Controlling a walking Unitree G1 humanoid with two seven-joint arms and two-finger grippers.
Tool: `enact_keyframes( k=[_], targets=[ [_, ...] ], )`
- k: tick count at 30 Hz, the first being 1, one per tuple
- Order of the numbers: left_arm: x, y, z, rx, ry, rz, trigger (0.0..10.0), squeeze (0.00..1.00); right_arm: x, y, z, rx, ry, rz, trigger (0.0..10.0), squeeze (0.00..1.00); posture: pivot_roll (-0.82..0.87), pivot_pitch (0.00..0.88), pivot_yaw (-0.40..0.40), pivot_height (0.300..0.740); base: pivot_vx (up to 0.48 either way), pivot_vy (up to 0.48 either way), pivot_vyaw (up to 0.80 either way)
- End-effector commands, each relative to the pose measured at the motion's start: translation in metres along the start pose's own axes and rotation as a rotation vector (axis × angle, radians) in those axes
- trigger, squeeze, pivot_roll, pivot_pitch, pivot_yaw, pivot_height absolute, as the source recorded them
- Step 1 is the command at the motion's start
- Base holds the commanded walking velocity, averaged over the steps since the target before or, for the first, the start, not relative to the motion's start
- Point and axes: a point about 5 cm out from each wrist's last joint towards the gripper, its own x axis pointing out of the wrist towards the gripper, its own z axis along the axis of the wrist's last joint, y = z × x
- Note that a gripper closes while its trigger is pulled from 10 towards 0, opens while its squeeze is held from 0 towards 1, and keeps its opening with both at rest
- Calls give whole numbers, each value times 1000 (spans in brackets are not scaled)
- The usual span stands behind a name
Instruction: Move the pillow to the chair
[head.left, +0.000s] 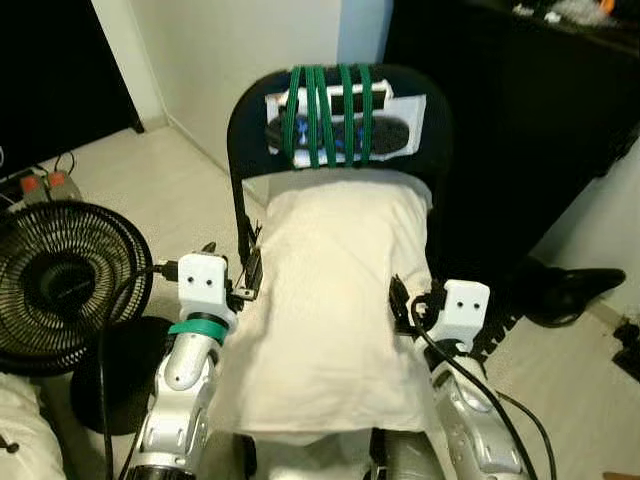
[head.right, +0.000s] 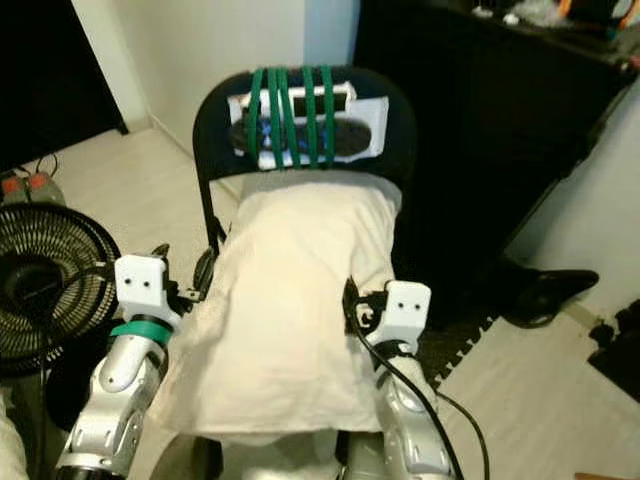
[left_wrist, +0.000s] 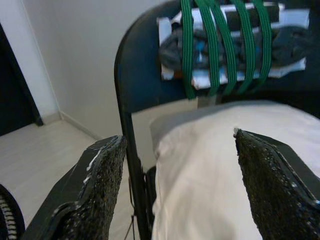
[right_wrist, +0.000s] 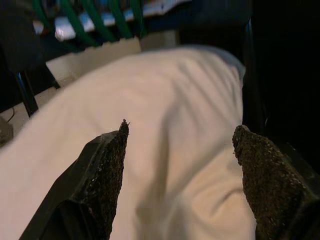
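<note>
A cream pillow (head.left: 330, 300) lies lengthwise on the seat of a black folding chair (head.left: 250, 120), its far end against the backrest. Green elastic cords (head.left: 325, 115) strap a dark object to the backrest. My left gripper (left_wrist: 175, 185) is open at the pillow's left edge, beside the chair's left post (left_wrist: 131, 150). My right gripper (right_wrist: 180, 170) is open over the pillow's right side, with nothing between its fingers (right_wrist: 107, 170). The pillow's near end overhangs the seat toward me.
A black floor fan (head.left: 60, 285) stands close on the left. A dark cabinet (head.left: 530, 100) fills the back right. A black bicycle saddle is at the right. A white wall (head.left: 230, 50) runs behind the chair.
</note>
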Motion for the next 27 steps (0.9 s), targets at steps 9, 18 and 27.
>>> enact_keyframes(
  k=[9,18,27],
  targets=[
    [-2,5,-7,10,31,25,10000,0,0,1,-4,-5,24,-9,10000,0,5,0,48,719,0,0,0],
    [-2,5,-7,8,31,28,10000,0,1,2,-4,-8,29,-6,10000,0,7,0,48,740,0,0,0],
    [-5,5,-8,12,30,28,10000,0,0,2,-7,25,42,-11,10000,0,9,0,50,740,0,0,0]
  ],
)
